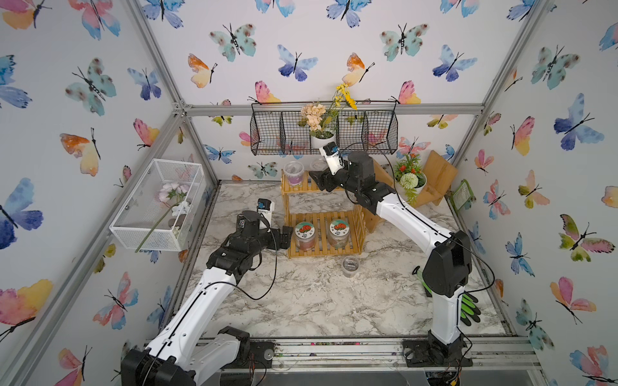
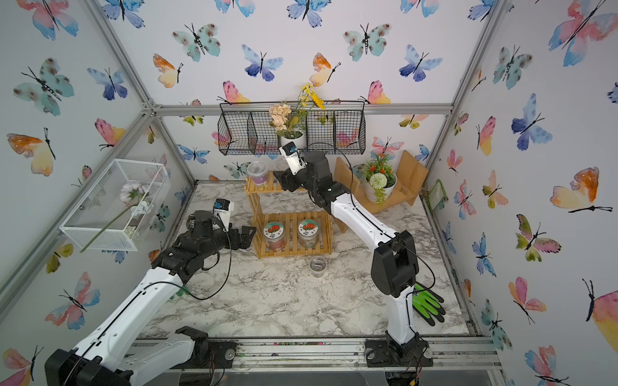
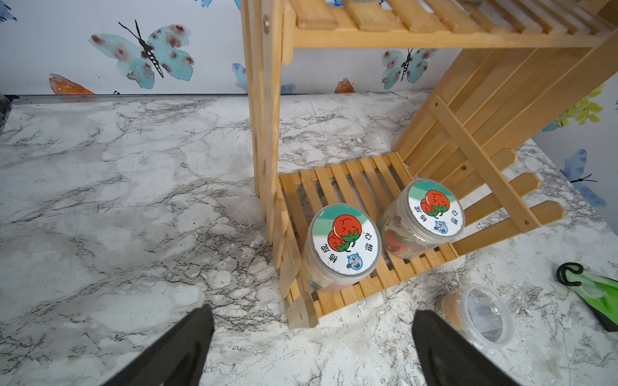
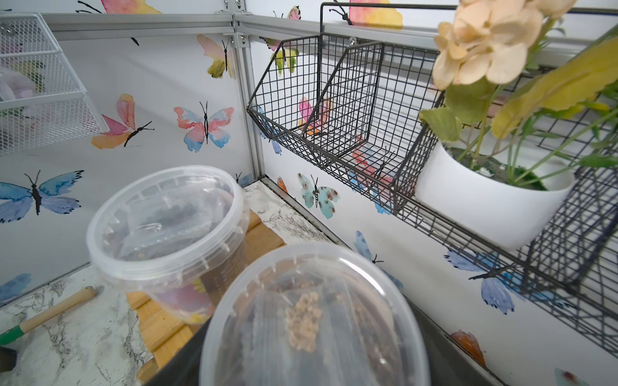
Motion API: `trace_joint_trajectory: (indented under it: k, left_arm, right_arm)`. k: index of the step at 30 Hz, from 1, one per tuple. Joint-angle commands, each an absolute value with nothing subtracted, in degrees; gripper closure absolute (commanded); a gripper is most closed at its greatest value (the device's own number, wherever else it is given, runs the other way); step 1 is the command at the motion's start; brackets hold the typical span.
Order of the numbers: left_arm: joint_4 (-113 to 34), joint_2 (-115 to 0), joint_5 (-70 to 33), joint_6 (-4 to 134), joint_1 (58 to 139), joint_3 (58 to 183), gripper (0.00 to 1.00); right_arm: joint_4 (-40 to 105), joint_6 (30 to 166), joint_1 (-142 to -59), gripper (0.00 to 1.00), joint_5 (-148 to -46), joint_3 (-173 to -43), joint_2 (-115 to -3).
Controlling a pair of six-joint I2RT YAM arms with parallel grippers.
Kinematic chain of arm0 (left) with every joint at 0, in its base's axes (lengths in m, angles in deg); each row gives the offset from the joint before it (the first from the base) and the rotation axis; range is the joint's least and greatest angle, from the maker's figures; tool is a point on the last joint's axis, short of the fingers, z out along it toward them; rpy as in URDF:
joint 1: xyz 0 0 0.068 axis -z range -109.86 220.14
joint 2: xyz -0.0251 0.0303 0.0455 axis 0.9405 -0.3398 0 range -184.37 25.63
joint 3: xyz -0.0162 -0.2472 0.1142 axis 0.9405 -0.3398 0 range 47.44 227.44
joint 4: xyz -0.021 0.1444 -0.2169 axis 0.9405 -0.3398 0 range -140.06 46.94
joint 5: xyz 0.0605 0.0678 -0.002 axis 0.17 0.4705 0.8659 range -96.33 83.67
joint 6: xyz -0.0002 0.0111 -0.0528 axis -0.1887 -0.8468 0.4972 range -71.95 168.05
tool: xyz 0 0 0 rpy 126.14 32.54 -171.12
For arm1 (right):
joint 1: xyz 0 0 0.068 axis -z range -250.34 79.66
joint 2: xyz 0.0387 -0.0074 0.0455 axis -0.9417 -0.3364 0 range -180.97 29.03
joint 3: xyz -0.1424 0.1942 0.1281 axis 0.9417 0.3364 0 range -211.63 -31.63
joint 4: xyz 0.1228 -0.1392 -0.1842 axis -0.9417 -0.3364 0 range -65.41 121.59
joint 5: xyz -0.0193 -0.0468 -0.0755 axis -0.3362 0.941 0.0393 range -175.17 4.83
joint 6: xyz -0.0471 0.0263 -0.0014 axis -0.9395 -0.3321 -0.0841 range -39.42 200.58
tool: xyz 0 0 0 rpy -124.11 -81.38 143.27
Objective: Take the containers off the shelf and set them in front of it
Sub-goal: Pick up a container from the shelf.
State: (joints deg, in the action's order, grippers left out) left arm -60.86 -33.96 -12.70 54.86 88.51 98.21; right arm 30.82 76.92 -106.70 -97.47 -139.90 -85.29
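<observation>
The bamboo shelf (image 1: 321,219) stands at the back of the marble table. On its top tier, a purple-filled cup (image 1: 294,172) sits beside a dark-filled cup (image 4: 311,317). My right gripper (image 1: 313,175) reaches around that dark cup, one black finger on each side. The cup's lid hides whether the fingers touch it. Two jars with red-pictured lids (image 3: 344,244) (image 3: 431,209) rest on the bottom tier. A third cup (image 1: 349,265) stands on the table in front of the shelf. My left gripper (image 3: 312,310) hangs open and empty at the shelf's front left corner, just left of the nearer jar.
A black wire basket (image 1: 378,133) holding a white flower pot (image 1: 322,139) hangs right above my right gripper. An angled wooden stand (image 1: 438,173) with another pot (image 1: 414,182) is at the back right. A green glove (image 1: 468,307) lies by the right arm's base. A white mesh basket (image 1: 157,204) juts from the left wall.
</observation>
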Motion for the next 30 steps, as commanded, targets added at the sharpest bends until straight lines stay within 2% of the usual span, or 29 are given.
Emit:
trace_joint_trajectory:
  k: [1,19,30]
  left_arm:
    - [-60.28,-33.87,-14.36,54.38,88.31,98.34,0.01]
    - [-59.97,-33.79,-14.61,54.38,88.22,98.19,0.01]
    - [-59.84,-34.00,-15.07,54.38,88.26,97.64,0.01]
  right_arm:
    - [32.75,77.37,-106.64,0.30,-98.88,-139.17,-83.93]
    - [34.17,78.47,-106.71,0.32,-100.50,-131.91,-74.42]
    - [34.55,78.57,-107.12,0.32,-104.29,-119.84,-64.13]
